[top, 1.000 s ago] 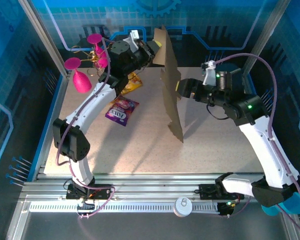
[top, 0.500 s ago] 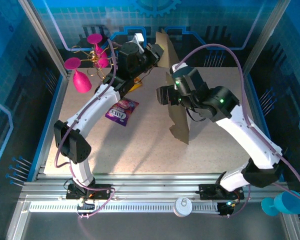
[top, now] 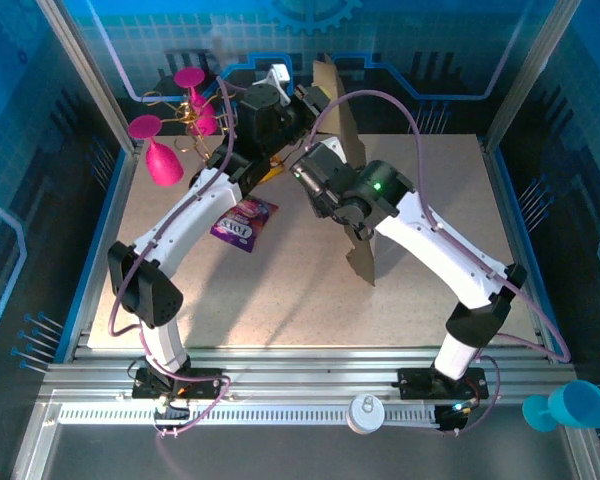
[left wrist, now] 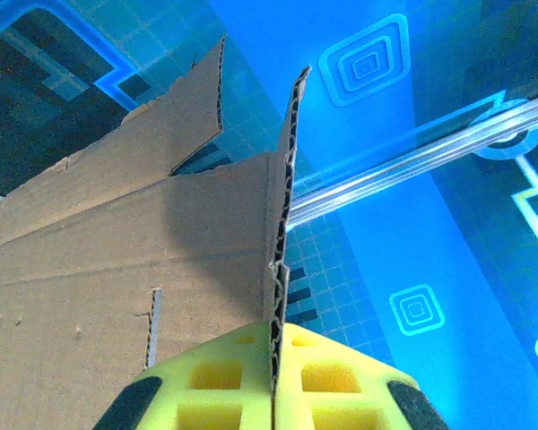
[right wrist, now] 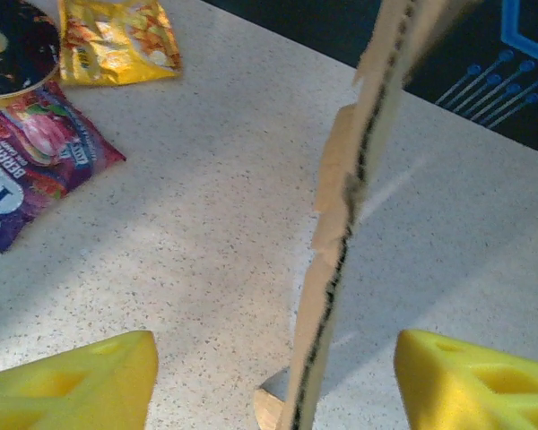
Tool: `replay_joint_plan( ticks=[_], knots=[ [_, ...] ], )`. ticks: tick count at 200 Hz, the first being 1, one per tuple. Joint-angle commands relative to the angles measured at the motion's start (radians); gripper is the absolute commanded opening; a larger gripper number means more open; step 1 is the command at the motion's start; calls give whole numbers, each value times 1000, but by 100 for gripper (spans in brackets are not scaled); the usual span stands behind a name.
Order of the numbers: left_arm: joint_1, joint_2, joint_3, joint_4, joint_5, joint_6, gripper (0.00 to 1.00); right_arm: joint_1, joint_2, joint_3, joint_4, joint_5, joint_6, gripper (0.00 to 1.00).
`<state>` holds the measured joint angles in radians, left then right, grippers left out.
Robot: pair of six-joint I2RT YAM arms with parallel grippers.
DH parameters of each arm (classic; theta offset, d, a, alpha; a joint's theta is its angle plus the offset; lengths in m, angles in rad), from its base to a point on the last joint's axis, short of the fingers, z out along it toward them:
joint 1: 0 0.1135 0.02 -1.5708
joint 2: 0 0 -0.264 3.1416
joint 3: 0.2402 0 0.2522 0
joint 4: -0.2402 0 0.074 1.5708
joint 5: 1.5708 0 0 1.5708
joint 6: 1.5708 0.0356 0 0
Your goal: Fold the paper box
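Observation:
The paper box (top: 362, 255) is a flat brown corrugated sheet standing on edge on the table, running from back to front. My left gripper (top: 302, 103) is at its top back corner. In the left wrist view that gripper (left wrist: 273, 394) is shut on the edge of the paper box (left wrist: 117, 269), with flaps rising above. My right gripper (top: 325, 185) reaches across from the right over the sheet's middle. In the right wrist view it (right wrist: 273, 367) is open, its yellow fingers (right wrist: 81, 381) straddling the thin edge of the paper box (right wrist: 350, 206) without touching it.
A purple snack packet (top: 243, 221) and a yellow one (top: 268, 170) lie left of the sheet, under the left arm. Pink goblets (top: 160, 155) stand at the back left corner. A blue cup (top: 570, 405) sits off the table's front right.
My right arm has moved a little to the left and turned its gripper above the sheet, so the fingers now straddle the edge. The sheet's lower end shifted slightly. The left grip is unchanged.

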<state>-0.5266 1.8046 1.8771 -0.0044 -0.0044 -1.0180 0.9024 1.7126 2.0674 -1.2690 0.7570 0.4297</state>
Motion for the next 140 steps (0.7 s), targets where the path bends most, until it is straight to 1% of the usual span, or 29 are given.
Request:
replay_joint_plan(
  ticks=[1,32,58,86,93,97,102,123,130,140],
  knots=[
    [-6,-33,34,8,-20,22,0,-3,-8,-11,-38,67,-5,63],
    [-6,-31,36,11,-17,15,0,-33,-17,-54,-21,19,-16,40],
    [-6,-33,37,7,-16,8,0,-66,-33,-78,-6,-11,-49,26],
    [-6,-47,30,6,-7,-13,0,-83,-96,-138,50,-10,-136,1],
    [-6,-56,23,8,-3,-29,0,-85,-124,-162,75,-6,-169,0],
    [-6,-60,17,10,-1,-39,4,-86,-139,-180,94,-3,-189,0],
    [-6,-68,7,13,4,-54,12,-89,-161,-203,123,0,-222,0],
    [-6,-112,-22,-9,4,-119,49,-98,-285,-345,286,-27,-360,0],
    [-6,-128,-22,-34,2,-137,58,-103,-335,-391,346,-40,-403,0],
    [-4,-153,-24,-75,-4,-163,65,-107,-396,-463,430,-55,-467,0]
  ],
)
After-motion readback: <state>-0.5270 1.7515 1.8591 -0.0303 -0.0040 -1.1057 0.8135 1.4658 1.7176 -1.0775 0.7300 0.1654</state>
